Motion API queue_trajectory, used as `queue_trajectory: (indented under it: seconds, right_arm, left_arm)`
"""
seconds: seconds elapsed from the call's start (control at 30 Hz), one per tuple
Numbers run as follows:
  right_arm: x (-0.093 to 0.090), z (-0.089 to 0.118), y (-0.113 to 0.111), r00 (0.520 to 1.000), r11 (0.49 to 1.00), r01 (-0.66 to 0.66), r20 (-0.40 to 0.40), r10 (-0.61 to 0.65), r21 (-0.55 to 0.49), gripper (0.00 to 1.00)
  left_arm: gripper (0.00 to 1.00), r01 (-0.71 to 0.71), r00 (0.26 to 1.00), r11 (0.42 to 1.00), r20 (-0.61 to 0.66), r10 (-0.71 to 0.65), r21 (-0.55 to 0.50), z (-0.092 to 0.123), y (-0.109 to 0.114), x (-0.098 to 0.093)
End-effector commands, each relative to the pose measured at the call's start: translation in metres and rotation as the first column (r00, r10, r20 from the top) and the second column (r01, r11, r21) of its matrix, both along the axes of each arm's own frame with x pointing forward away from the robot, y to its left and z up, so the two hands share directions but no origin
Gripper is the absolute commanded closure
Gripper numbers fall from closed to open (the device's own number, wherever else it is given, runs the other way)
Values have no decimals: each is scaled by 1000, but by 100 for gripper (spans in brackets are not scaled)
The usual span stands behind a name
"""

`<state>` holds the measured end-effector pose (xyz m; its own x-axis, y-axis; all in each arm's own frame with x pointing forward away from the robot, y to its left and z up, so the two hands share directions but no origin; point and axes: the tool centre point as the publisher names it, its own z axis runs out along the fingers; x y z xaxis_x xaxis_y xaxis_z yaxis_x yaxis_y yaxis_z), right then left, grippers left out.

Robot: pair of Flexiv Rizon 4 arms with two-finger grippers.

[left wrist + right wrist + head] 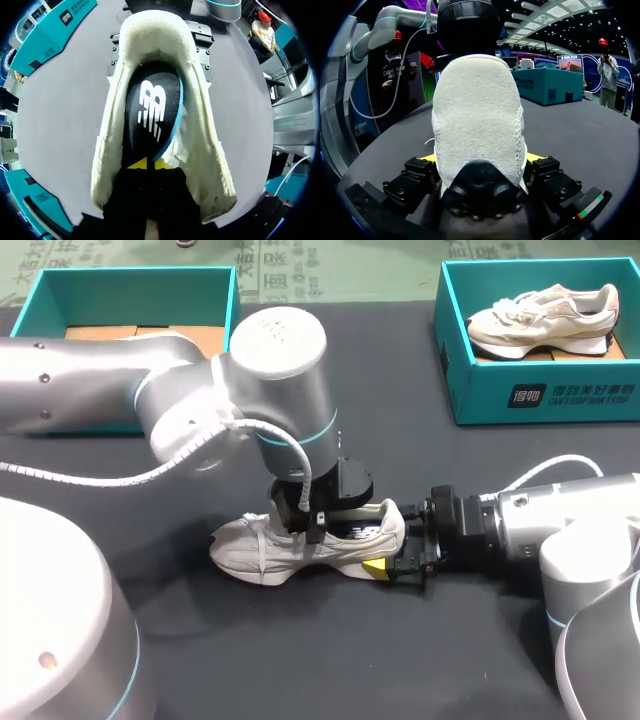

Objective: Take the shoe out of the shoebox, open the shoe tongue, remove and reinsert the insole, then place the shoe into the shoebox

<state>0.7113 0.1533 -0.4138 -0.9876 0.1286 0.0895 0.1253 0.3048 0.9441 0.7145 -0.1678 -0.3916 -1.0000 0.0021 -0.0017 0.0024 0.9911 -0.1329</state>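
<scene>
Now the shoe (250,548) stands upright on the dark table (420,450), well apart from both teal boxes. The right gripper (480,159) clamps the heel from both sides, its yellow tips set wide around it. The left gripper (148,164) reaches down into the shoe's opening, its tips pinched narrow on the near end of the black insole (150,107), which sits tilted inside.
</scene>
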Motion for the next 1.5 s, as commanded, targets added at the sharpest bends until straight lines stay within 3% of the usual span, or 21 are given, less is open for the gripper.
queue_trajectory:
  seconds: [0.03,0.47,1.23,1.5]
  right_arm:
    - [-2,-3,2,1000,1000,0,0,0,-5,100]
    - [-2,-3,2,1000,1000,0,0,0,-5,100]
    - [-2,-3,2,1000,1000,0,0,0,-5,100]
    - [-2,-3,2,1000,1000,0,0,0,-5,100]
  left_arm:
    - [100,7,1000,997,-17,-9,-76,7,6,0]
    - [100,-60,997,980,-61,50,-190,24,20,-2]
    - [100,-125,992,925,-13,129,-358,51,29,-2]
    - [100,-96,992,931,48,120,-353,64,6,2]
